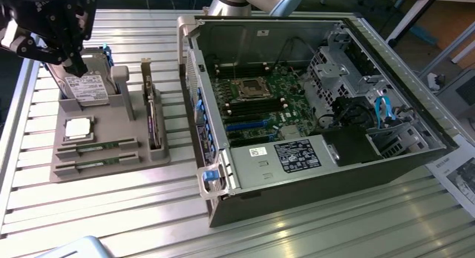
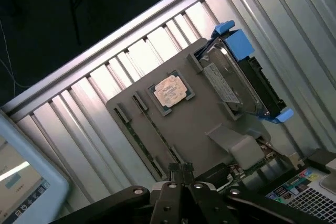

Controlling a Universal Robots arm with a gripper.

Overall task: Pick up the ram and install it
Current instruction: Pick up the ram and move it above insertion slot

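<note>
Above the far end of the tray [image 1: 111,127], at the exterior view's left, the gripper [image 1: 73,60] is held over the hard drive [image 1: 85,85]. Its fingers are seen pressed fully together in the wrist view [image 2: 181,170], and nothing is held between them.

The ram [image 1: 97,146] stands upright on its long edge in a slot at the tray's near end, with a second stick [image 1: 97,164] in the parallel slot just nearer. The CPU [image 1: 78,128] lies between these slots and the drive.

For a clean pick, the fingers would probably have to be parted first. They are best lined up across the stick's narrow width, near its middle, so that it comes up level and does not catch on the slot ends. A straight vertical approach is judged safest, as the slot walls sit close around the stick's two ends.

Room is tight on the exterior view's right, where the upright card [image 1: 153,122] stands on the tray's edge and the case [image 1: 312,191] rises just beyond it. Open table [image 1: 111,213] is left on the near side. The case's raised rim is likely to call for height on any carry across.
</note>
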